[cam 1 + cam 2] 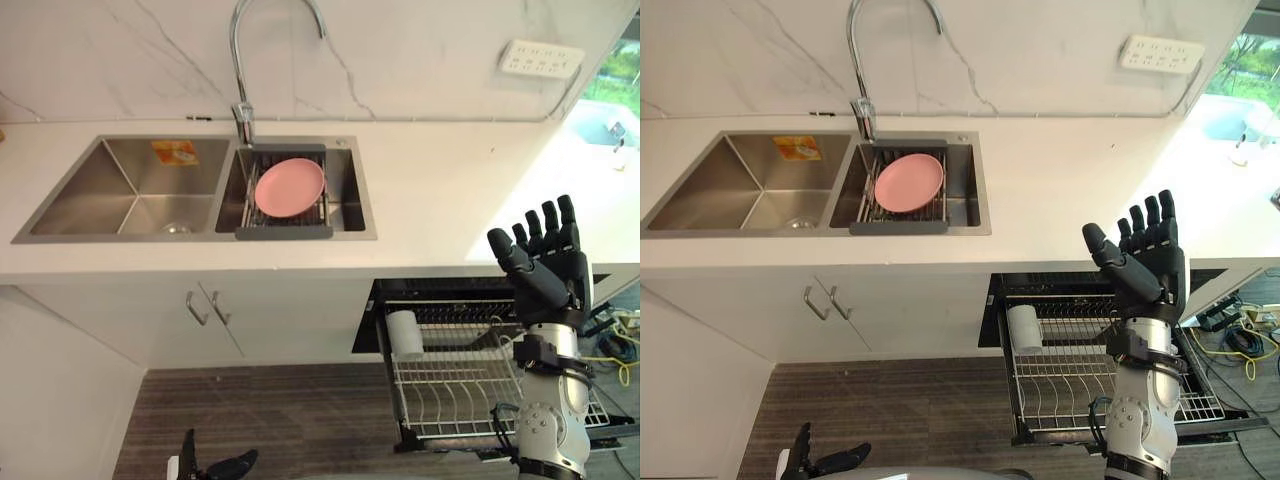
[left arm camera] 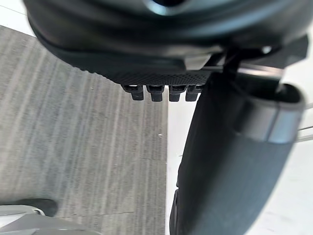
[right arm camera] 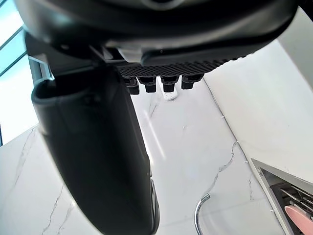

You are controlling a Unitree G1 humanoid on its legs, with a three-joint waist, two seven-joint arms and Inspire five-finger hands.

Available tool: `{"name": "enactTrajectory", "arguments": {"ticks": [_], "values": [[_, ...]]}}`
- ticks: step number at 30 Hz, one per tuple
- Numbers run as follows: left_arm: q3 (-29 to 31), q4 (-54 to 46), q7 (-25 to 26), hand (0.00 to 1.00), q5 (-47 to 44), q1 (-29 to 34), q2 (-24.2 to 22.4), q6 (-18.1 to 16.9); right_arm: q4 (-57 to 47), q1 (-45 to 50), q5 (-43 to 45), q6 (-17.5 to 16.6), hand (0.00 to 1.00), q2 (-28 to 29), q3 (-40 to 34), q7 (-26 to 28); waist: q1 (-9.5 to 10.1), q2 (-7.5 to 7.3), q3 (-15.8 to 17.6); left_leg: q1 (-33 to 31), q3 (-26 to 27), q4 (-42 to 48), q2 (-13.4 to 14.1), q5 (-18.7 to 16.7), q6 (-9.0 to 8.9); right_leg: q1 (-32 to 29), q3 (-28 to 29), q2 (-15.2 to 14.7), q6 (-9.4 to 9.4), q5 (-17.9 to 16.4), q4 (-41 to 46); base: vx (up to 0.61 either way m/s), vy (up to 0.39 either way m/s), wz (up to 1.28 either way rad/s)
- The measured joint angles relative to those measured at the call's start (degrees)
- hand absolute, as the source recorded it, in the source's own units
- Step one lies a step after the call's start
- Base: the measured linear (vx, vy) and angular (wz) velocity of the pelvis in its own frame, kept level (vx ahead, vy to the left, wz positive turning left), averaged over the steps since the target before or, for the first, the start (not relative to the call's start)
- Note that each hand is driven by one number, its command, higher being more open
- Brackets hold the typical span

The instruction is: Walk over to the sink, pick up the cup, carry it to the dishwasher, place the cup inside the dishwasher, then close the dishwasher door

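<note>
**Right hand raised open beside the drawn-out dishwasher rack**

The right hand (image 1: 548, 275) stands nearest, lifted on an upright forearm at the right side of the scene. Its palm faces left, its fingers (image 1: 548, 222) are straight and point up side by side, and the thumb (image 1: 512, 262) juts out to the left. It holds nothing and touches nothing.

The white countertop (image 1: 440, 190) runs across the whole width under a marbled wall. Set in it is a steel double sink (image 1: 130, 195), with a curved faucet (image 1: 238, 70) rising behind the divider. White cabinet doors (image 1: 280, 320) hang below.

The dishwasher (image 1: 450, 292) is open under the counter, its wire rack (image 1: 450, 400) pulled out over the floor beneath the raised arm.

In the sink's right basin a pink plate (image 1: 289, 186) lies on a dark-framed drain rack (image 1: 285, 232).

The white cup (image 1: 405, 335) stands on end in the dishwasher rack, at its left corner next to the counter, apart from both hands.

The left hand (image 1: 232, 465) hangs low over the floor at the left, fingers loosely spread and empty.
</note>
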Motion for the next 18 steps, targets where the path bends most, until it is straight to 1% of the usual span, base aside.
{"name": "enactTrajectory", "arguments": {"ticks": [6,8,9,10,11,12,13,15,16,17,18], "values": [[0.0,0.1,0.1,1.0,0.1,-1.0,-0.1,0.0,0.0,0.0,0.0,-0.1,1.0,0.5,0.0,0.0,-0.05,0.22,0.1,0.0,0.1,-2.7,0.1,0.0,-0.16,-0.7,0.1,0.3,0.0,0.0,-1.8,0.02,0.0,-0.01],[0.1,0.1,0.2,1.0,0.2,-0.9,-0.1,-0.1,-0.1,0.0,0.1,-0.3,1.0,0.6,0.0,0.2,0.05,0.34,0.1,-1.8,0.7,-0.7,0.4,-1.1,-2.0,-1.5,-0.1,0.6,-0.12,-0.3,-2.1,-0.06,-0.029,0.01],[0.3,0.0,0.2,1.0,0.2,-1.0,-0.1,-0.2,-0.2,0.0,0.2,-0.5,1.0,0.9,0.2,0.5,0.18,0.12,0.2,-5.2,2.4,3.9,0.6,-2.4,-4.16,-2.5,-0.7,0.5,-0.43,-1.0,-2.1,-0.12,-0.066,0.07],[0.8,-0.1,0.2,1.0,0.3,-1.5,-0.3,-0.3,-1.2,0.0,0.2,-0.5,1.0,1.0,0.2,0.8,0.05,0.33,1.5,-9.9,5.2,12.5,1.8,-3.9,-6.6,-2.4,-1.9,0.5,-0.7,-1.1,-2.8,-0.13,-0.081,0.07],[1.5,-0.2,0.2,1.0,0.5,-1.7,-0.7,-0.4,-1.8,0.1,0.2,-0.5,1.0,1.0,0.2,0.8,0.0,0.76,2.4,-12.1,7.3,17.4,3.1,-4.2,-7.04,-1.7,-2.7,0.7,-0.68,-1.1,-3.3,-0.16,-0.107,0.12],[3.0,-0.2,0.3,1.0,0.5,-1.5,-1.8,-0.4,-3.6,1.0,0.2,-0.5,1.0,0.8,0.2,0.8,0.07,2.02,3.4,-15.0,12.1,25.4,6.2,-4.1,-7.37,0.3,-4.6,1.0,-0.54,-1.1,-4.6,-0.14,-0.098,0.16],[4.2,-0.2,0.3,1.0,0.5,-0.8,-2.9,-0.4,-5.1,2.2,0.2,-0.5,1.0,0.5,0.1,0.8,0.03,2.8,3.7,-15.1,15.1,28.3,8.1,-3.8,-7.93,2.5,-5.5,1.3,-0.25,-1.1,-5.6,-0.14,-0.094,0.21],[4.5,-0.2,0.3,1.0,0.3,0.1,-3.7,-0.4,-6.1,2.8,0.3,-0.7,1.0,0.1,-0.4,0.8,0.01,2.73,3.6,-13.6,15.5,26.5,7.9,-3.6,-8.28,3.2,-5.5,1.3,-0.23,-1.2,-5.8,-0.11,-0.073,0.16],[4.4,-0.1,0.2,1.0,-0.5,0.3,-3.8,-0.4,-6.3,2.5,0.4,-1.4,1.0,-0.2,-0.5,1.0,0.03,2.67,3.7,-13.2,14.8,24.7,7.4,-3.2,-7.92,3.0,-5.4,1.3,-0.85,-1.7,-6.2,-0.12,-0.073,0.08],[4.4,-0.1,0.2,1.0,-0.9,0.2,-3.7,-0.4,-6.3,2.3,0.4,-1.7,1.0,-0.1,-0.6,1.0,0.0,2.35,3.9,-13.7,14.0,24.7,7.2,-3.6,-7.19,2.9,-5.4,1.0,-1.07,-1.5,-6.3,-0.16,-0.086,0.05],[4.5,-0.1,0.3,1.0,-1.9,0.7,-3.7,-0.4,-6.1,1.6,0.4,-1.7,1.0,0.1,-0.8,1.0,0.02,2.03,4.1,-14.4,11.1,22.1,7.4,-5.4,-4.91,2.7,-5.3,0.8,-1.27,-1.5,-6.1,-0.14,-0.058,-0.03]]}}
